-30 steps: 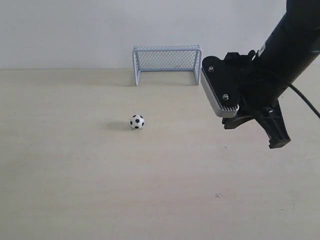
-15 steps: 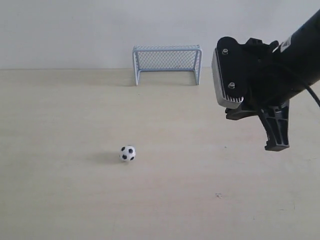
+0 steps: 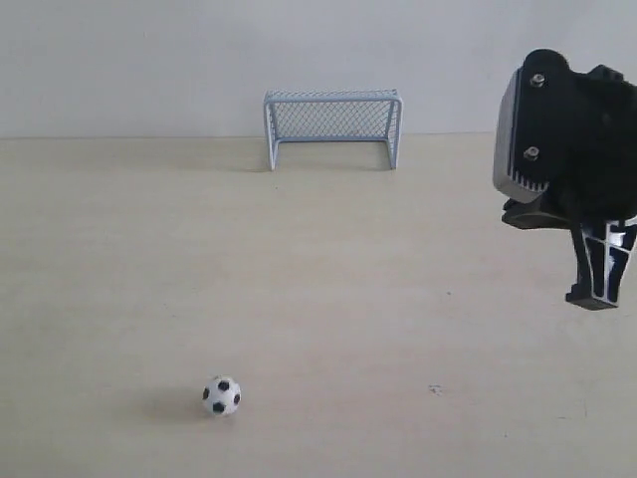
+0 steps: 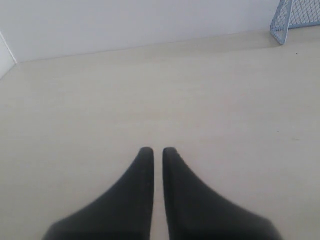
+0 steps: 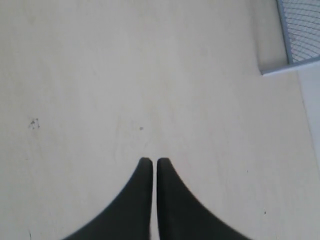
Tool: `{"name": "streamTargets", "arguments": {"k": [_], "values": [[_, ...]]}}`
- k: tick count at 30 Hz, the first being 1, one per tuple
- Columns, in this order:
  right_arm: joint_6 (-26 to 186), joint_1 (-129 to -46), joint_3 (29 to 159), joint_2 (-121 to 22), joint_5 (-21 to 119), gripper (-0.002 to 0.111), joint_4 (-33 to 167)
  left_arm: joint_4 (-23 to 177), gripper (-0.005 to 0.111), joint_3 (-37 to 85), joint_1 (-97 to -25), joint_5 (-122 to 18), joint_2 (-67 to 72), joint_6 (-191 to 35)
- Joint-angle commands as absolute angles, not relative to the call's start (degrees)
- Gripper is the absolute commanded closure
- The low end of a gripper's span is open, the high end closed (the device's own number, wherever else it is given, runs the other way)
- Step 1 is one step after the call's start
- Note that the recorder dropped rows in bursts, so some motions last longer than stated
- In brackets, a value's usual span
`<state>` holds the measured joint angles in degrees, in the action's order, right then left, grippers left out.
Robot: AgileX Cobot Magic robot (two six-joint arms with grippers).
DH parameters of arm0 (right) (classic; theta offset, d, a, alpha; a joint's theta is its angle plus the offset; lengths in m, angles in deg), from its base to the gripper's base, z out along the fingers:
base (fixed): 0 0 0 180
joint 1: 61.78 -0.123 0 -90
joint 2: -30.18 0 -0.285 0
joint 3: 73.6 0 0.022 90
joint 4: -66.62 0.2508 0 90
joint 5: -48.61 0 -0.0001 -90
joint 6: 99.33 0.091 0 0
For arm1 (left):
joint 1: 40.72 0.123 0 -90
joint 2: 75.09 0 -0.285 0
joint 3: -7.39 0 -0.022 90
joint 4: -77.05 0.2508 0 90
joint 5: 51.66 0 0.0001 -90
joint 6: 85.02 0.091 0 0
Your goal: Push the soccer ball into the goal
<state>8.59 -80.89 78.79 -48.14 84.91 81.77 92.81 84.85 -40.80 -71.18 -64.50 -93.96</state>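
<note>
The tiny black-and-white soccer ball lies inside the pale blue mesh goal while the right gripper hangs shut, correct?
Not inside: the exterior view shows the black-and-white soccer ball on the tabletop well in front of the pale blue mesh goal. The right gripper does hang shut.

Black right arm (image 3: 587,139) bears a grey ribbed housing (image 3: 510,149), two screws (image 3: 537,81), and tapered black pincer (image 5: 151,162).

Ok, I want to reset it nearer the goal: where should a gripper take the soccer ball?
Probably from straight above, closing across the widest middle of the soccer ball. It is round and lies free on the table, so no side is blocked; an off-centre pinch would likely squirt it away.
</note>
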Motion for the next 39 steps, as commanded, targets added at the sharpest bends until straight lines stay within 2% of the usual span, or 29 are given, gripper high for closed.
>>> {"name": "streamTargets", "arguments": {"k": [1, 19, 39], "values": [[10.67, -77.19, 77.44, -44.77, 83.96, 0.108, 82.83, 92.82, 0.100, 84.61, -41.26, -70.99, -64.17, -94.49], [17.70, -68.81, 68.72, -33.89, 76.90, 0.108, 82.53, 92.82, 0.100, 84.61, -41.26, -70.99, -64.17, -94.49], [21.23, -68.67, 68.33, -32.95, 77.08, 0.108, 82.75, 92.82, 0.100, 84.61, -41.26, -70.99, -64.17, -94.49]]}}
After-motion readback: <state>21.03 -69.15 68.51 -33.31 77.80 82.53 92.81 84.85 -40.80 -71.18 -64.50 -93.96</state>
